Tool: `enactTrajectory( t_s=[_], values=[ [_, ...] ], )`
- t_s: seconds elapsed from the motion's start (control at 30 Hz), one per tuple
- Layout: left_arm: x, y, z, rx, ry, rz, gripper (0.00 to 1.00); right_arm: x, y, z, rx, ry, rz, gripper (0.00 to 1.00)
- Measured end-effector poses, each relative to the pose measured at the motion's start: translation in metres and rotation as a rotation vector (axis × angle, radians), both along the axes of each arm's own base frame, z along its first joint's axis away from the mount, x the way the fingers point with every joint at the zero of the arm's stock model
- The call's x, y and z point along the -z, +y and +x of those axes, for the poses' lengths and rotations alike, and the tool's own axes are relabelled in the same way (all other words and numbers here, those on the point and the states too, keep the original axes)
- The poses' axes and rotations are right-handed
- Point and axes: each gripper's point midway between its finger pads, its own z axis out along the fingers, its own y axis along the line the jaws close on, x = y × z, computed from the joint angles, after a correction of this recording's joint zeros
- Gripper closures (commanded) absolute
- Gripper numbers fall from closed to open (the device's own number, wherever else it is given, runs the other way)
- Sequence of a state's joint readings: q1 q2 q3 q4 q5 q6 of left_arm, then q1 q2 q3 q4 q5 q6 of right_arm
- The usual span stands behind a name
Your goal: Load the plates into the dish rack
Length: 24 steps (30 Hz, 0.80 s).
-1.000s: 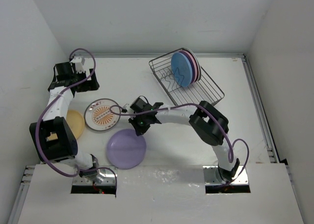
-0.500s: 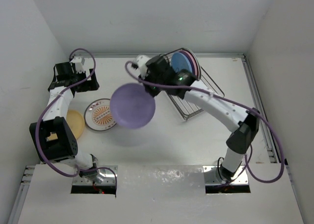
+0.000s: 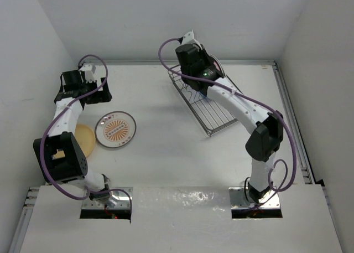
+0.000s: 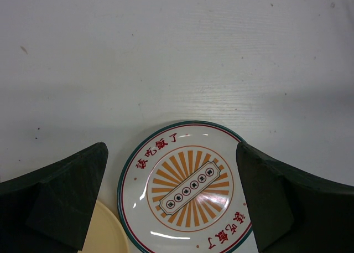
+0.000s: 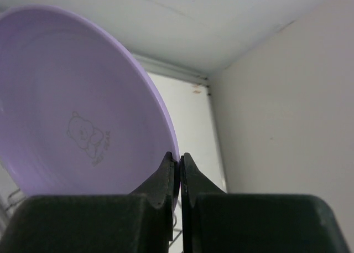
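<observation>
We log right end effector (image 5: 178, 160) pinching purple plate (image 5: 72, 103) by rim — presumably edge-up for dish rack (image 3: 213, 112) at 1 o'clock; left end effector (image 4: 174, 195) wide.

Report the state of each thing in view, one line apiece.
purple plate: held at its rim
right tool: shut on the purple plate
left tool: open, empty
sunburst plate: flat on the table, untouched
yellow-orange plate: flat on the table
dish rack: near end empty, far end hidden
</observation>
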<state>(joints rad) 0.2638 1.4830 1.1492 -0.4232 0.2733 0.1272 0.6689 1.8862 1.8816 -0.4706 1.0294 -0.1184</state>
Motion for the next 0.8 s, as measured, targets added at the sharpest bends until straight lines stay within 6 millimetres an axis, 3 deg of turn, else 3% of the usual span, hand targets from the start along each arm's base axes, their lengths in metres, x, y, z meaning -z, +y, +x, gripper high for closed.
enactTrajectory(
  t_s=[0.3, 0.5, 0.7, 0.8],
  values=[
    [0.001, 0.0, 0.0, 0.001, 0.003, -0.002, 0.03, 0.027, -0.018, 0.006, 0.173, -0.111, -0.226, 1.0],
    [0.006, -0.004, 0.001, 0.015, 0.012, -0.019, 0.03, 0.038, -0.01, 0.02, 0.209, -0.118, -0.34, 1.0],
    [0.008, -0.004, 0.001, 0.019, 0.017, -0.024, 0.03, 0.038, -0.009, 0.021, 0.215, -0.125, -0.366, 1.0],
    [0.008, -0.004, 0.001, 0.019, 0.018, -0.025, 0.03, 0.048, -0.01, 0.019, 0.211, -0.114, -0.378, 1.0]
  ],
)
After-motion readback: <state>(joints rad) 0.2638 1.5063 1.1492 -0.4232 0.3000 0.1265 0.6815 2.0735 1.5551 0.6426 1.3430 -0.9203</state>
